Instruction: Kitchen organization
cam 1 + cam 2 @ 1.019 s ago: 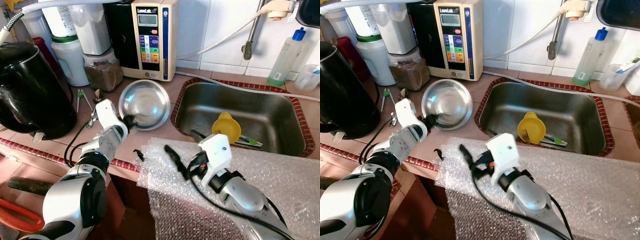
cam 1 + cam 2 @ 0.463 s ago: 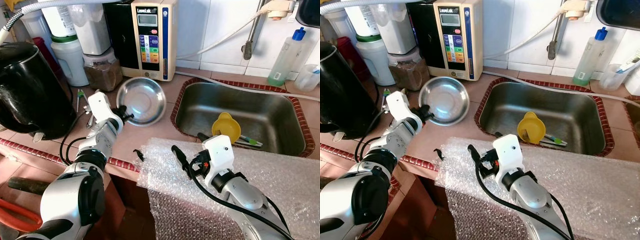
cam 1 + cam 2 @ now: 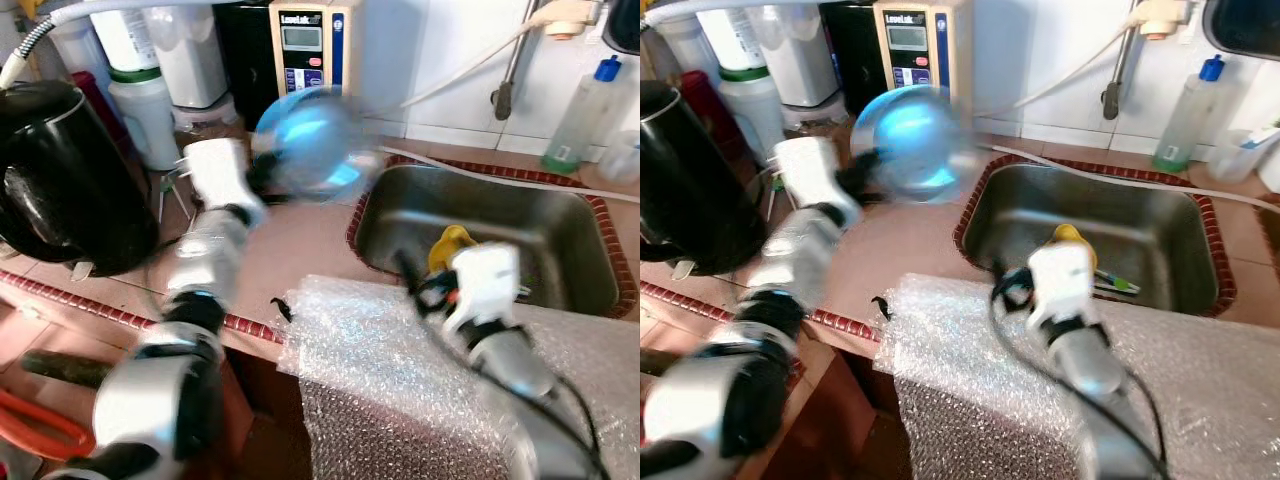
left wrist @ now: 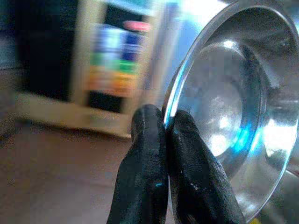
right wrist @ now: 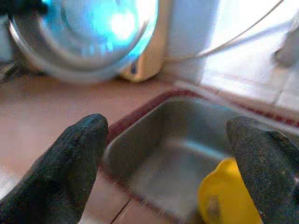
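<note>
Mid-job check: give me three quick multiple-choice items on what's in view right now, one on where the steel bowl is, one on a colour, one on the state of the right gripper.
1. Where is the steel bowl?
A. Flat on the counter
B. Lifted off the counter, rim pinched by the left gripper
C. Lying in the sink

2. What colour is the funnel in the sink?
A. Yellow
B. Red
C. Green

3. How is the right gripper?
A. Shut on the funnel
B. Shut on the bubble wrap
C. Open, holding nothing

Answers: 1 B, the left wrist view shows both fingers clamped on the rim and the bowl tilted up in the air. 2 A, it shows yellow beside the right arm. 3 C, the right wrist view shows its fingers wide apart above the sink.
</note>
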Controlling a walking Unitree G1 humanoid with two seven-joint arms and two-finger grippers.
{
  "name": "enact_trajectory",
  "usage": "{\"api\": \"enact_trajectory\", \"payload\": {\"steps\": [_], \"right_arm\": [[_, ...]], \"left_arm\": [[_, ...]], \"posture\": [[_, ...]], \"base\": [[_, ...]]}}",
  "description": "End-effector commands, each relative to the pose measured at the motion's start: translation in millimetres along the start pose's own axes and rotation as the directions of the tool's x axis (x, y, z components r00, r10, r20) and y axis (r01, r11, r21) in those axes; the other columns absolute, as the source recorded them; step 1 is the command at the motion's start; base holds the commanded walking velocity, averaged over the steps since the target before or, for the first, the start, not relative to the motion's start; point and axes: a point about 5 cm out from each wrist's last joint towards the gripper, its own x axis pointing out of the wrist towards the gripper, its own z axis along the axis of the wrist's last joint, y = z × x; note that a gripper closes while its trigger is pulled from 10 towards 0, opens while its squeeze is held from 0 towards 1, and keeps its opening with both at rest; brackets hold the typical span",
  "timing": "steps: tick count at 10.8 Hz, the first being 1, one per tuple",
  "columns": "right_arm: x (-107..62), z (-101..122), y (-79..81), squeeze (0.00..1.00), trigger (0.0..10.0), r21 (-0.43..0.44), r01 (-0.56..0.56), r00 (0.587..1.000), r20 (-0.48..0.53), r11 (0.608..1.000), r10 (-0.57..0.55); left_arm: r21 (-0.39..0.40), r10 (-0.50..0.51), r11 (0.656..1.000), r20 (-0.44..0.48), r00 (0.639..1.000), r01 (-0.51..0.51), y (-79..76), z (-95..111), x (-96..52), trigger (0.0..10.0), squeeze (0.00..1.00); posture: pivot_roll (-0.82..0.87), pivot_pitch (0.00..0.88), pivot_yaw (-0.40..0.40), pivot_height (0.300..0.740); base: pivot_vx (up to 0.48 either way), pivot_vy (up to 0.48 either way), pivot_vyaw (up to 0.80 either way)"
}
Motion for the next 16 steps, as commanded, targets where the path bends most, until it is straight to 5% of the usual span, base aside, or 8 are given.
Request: {"api": "enact_trajectory", "payload": {"steps": [1, 3, 8, 9, 13, 16], "right_arm": [[3.9, 4.8, -6.7, 0.0, 10.0, -0.002, 0.033, 0.999, 0.032, 0.999, -0.033], [13.2, 10.6, -18.8, 0.0, 10.0, -0.008, 0.09, 0.994, 0.064, 0.996, -0.089], [36.1, 4.1, -29.9, 0.0, 10.0, 0.071, 0.105, 0.992, 0.061, 0.992, -0.11], [46.9, 4.8, -22.3, 0.0, 0.0, 0.094, 0.082, 0.993, 0.071, 0.992, -0.089], [62.5, 11.8, -1.7, 0.0, 0.0, 0.092, 0.023, 0.993, 0.113, 0.995, -0.034], [56.4, 6.0, -8.2, 0.0, 0.0, 0.094, 0.061, 0.992, 0.105, 0.994, -0.071]], "left_arm": [[0.059, -0.096, 0.994, -0.017, 0.995, 0.097, -9.2, -4.2, -1.4, 0.0, 0.0], [0.089, -0.302, 0.947, -0.068, 0.951, 0.307, -42.0, -21.7, -2.2, 0.0, 0.0], [0.027, -0.417, 0.908, -0.042, 0.908, 0.419, -56.8, -23.0, -7.3, 0.0, 0.0], [0.02, -0.428, 0.903, -0.04, 0.903, 0.429, -59.2, -22.6, -7.4, 0.0, 0.0], [0.016, -0.427, 0.904, -0.046, 0.903, 0.428, -59.6, -23.2, -9.0, 0.0, 0.0], [0.008, -0.415, 0.909, -0.049, 0.908, 0.416, -57.4, -23.7, -9.8, 0.0, 0.0]], "posture": [[0.0, 0.0, 0.079, 0.74], [0.0, 0.0, 0.083, 0.74], [0.0, 0.0, 0.089, 0.74], [0.0, 0.0, 0.09, 0.74], [0.0, 0.0, 0.088, 0.74], [-0.01, 0.0, 0.09, 0.74]], "base": [[0.0, 0.0, 0.0], [0.0, 0.0, 0.0], [0.0, 0.0, 0.0], [0.0, 0.0, 0.0], [0.0, 0.0, 0.0], [0.0, 0.0, 0.0]]}}
